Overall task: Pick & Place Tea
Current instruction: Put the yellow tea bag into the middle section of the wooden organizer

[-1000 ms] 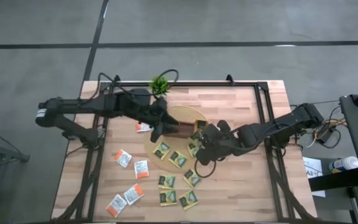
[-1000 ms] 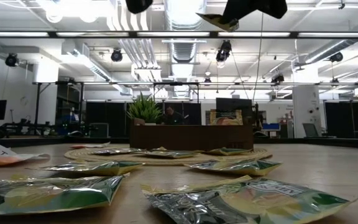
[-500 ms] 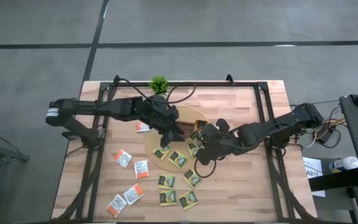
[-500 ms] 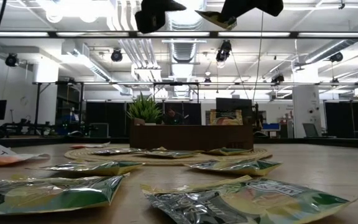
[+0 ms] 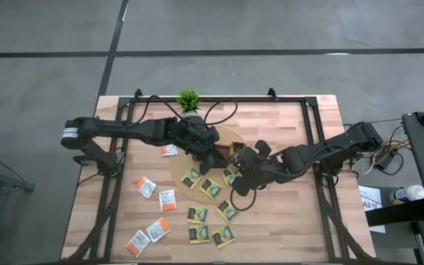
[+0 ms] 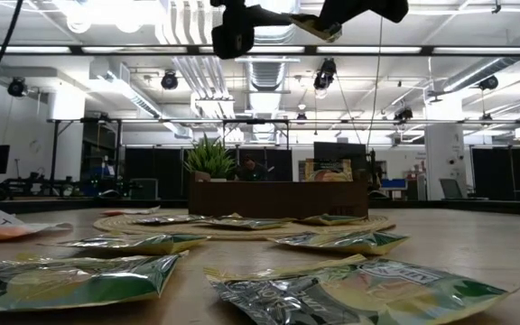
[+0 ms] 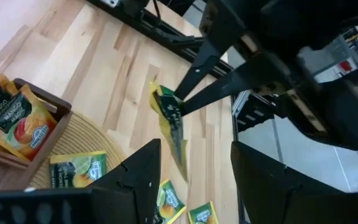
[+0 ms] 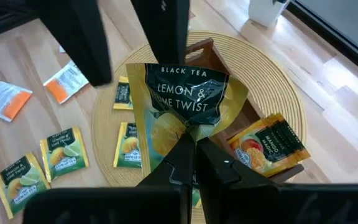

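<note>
My right gripper [image 8: 191, 163] is shut on a dark green-and-yellow tea sachet [image 8: 185, 102], high above the round woven mat [image 5: 219, 135]. My left gripper [image 7: 194, 171] is open and hovers close beside that sachet [image 7: 169, 118], short of it. In the low view both grippers hang at the top, the left gripper [image 6: 233, 27] next to the held sachet [image 6: 319, 27]. The brown tray [image 8: 253, 118] sits on the mat with orange sachets in it. More green sachets [image 5: 210, 188] and white-and-orange sachets [image 5: 146, 186] lie flat on the mat and table. My right gripper pinches the sachet between its two fingers at the middle of one edge [image 8: 190, 129], where the paper is crumpled. The sachet is lifted clear above the mat and tray, and sticks out past the fingertips toward my left gripper.
A small green potted plant [image 5: 188, 99] stands at the table's far edge behind the mat. Loose sachets are scattered over the near-left part of the table [image 5: 159, 230]. A black frame [image 5: 308, 110] runs along the table's sides. Bare wood lies to the right [image 5: 285, 213].
My left gripper has moved toward the table's right, over the mat and up to the sachet held by my right gripper. In the low view it has come into the picture at the top. My right gripper and its sachet have stayed in place.
</note>
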